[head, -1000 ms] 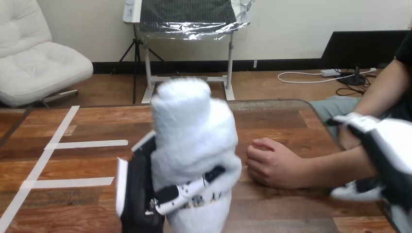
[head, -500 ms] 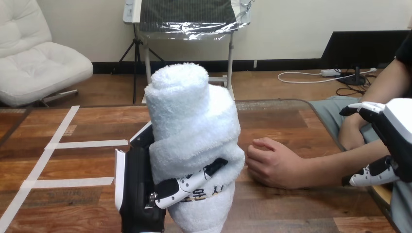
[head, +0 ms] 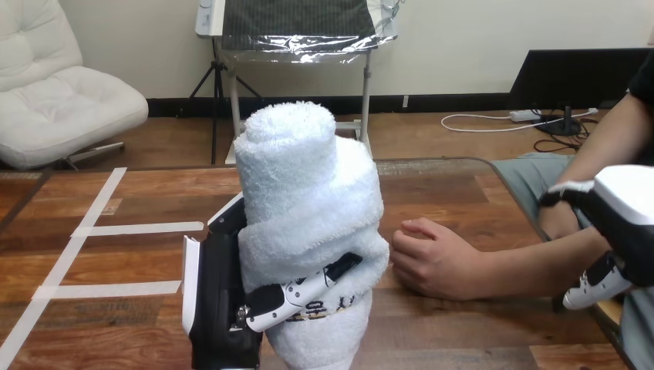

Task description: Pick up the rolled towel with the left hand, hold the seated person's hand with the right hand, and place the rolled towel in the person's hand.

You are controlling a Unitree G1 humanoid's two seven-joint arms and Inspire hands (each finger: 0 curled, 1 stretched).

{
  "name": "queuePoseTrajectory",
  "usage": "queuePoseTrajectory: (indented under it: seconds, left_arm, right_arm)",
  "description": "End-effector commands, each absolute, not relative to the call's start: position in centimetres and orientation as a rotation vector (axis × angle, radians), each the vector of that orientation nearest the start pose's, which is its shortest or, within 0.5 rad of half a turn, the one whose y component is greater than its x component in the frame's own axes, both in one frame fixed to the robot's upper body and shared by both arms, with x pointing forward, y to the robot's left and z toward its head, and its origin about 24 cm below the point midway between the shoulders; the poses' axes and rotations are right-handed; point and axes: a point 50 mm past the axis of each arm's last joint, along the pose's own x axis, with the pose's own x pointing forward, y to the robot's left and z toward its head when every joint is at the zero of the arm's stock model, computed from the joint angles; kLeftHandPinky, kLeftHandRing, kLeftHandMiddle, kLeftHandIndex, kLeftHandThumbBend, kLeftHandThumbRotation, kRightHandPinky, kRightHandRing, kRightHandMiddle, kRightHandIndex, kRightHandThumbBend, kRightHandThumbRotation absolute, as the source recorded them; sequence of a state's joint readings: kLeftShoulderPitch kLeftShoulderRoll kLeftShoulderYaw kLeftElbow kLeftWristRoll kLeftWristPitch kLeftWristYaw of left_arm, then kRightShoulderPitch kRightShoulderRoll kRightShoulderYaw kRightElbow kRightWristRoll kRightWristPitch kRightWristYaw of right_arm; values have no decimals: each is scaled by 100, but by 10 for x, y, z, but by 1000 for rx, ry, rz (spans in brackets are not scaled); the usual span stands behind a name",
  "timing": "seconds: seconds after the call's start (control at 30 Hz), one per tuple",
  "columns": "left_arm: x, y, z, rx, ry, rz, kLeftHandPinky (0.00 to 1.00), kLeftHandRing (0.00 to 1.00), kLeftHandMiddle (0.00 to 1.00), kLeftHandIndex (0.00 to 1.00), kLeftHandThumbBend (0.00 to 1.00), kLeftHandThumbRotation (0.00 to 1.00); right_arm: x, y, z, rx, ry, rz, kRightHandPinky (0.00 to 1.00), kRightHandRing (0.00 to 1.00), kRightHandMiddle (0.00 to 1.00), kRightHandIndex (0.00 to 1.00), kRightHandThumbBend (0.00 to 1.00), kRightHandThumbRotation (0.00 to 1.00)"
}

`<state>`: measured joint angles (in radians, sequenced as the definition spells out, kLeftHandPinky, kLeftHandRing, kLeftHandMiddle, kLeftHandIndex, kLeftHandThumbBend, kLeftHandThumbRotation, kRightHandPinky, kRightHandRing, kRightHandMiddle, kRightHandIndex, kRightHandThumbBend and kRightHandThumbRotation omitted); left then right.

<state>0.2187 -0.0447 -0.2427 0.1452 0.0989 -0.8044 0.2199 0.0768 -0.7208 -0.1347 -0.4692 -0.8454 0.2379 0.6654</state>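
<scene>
1. The rolled towel [head: 308, 200] stood upright near centre, gripped by the left hand [head: 224, 308], steadier than a second before.
2. The person's hand [head: 432, 258] rested on the tabletop [head: 139, 200] just right of it.
3. The right hand [head: 628, 223] had shifted lower at their forearm [head: 532, 266]; its grip could not be told, so the handover probably waited.

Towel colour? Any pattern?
White, with a band of dark lettering near the lower end. The head view shows the towel best, upright in the left hand.

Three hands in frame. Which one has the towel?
The robot's left hand, bottom centre, curled round the upright rolled towel. The right hand is by the person's forearm; the person's hand rests on the table.
</scene>
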Motion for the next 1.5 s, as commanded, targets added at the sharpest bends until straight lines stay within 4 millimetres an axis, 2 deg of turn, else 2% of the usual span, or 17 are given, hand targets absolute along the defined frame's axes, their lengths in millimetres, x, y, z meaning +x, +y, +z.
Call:
queuePoseTrajectory:
  seconds: [0.0, 0.83, 1.47]
  left_arm:
    - [193, 99, 52, -127, -523, 29, 28, 35, 42, 48, 65, 2]
    - [193, 101, 53, -121, -525, 31, 27, 35, 42, 49, 64, 1]
    - [193, 102, 54, -130, -526, 29, 27, 35, 42, 48, 64, 0]
  right_arm:
    - [240, -254, 160, -1594, 223, 191, 78, 87, 87, 83, 91, 0]
    - [262, -246, 153, -1657, 189, 320, 80, 86, 86, 83, 91, 0]
    - [277, -237, 145, -1710, 162, 417, 82, 87, 88, 84, 86, 2]
